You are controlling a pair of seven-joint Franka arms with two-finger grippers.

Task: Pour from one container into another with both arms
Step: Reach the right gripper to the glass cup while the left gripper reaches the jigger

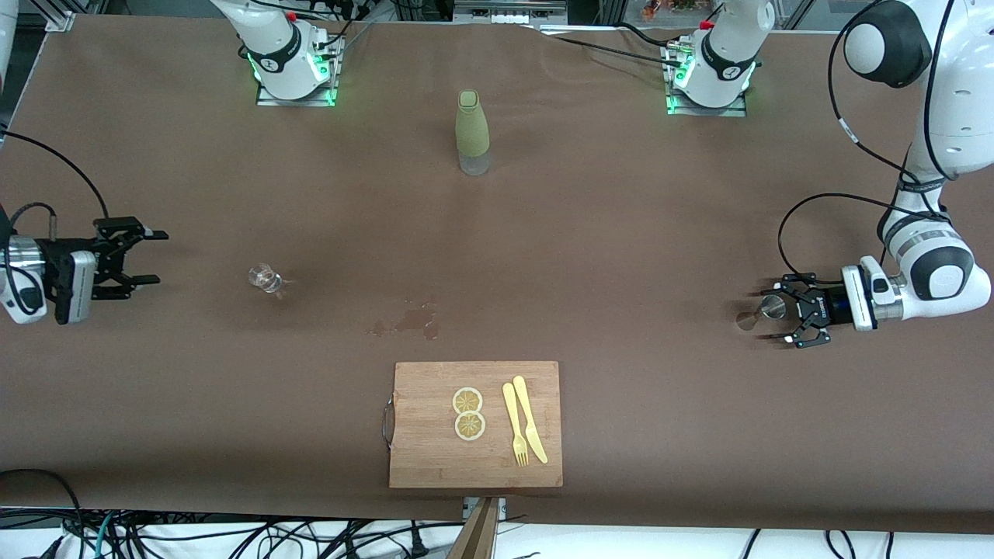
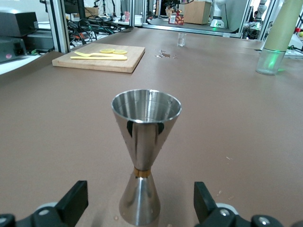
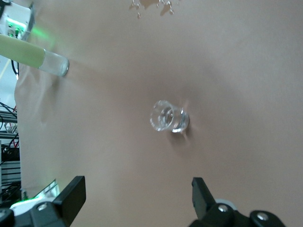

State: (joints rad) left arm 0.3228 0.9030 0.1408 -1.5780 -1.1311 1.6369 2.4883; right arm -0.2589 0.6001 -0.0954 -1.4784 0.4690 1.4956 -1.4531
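Front view shows the left gripper [image 1: 770, 321] low and horizontal near the table's edge, fingers open around the upright jigger [image 1: 769, 308], seemingly not touching, while the right gripper [image 1: 149, 257] moves open toward the glass cup [image 1: 265, 278].

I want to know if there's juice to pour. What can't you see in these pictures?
- Inside the jigger: left wrist view looks from the side, so its rim hides any liquid.
- Glass cup: too small in the front view and blurred in the right wrist view to tell if it holds anything.
- Green bottle: its top is cut off by the left wrist view's edge.
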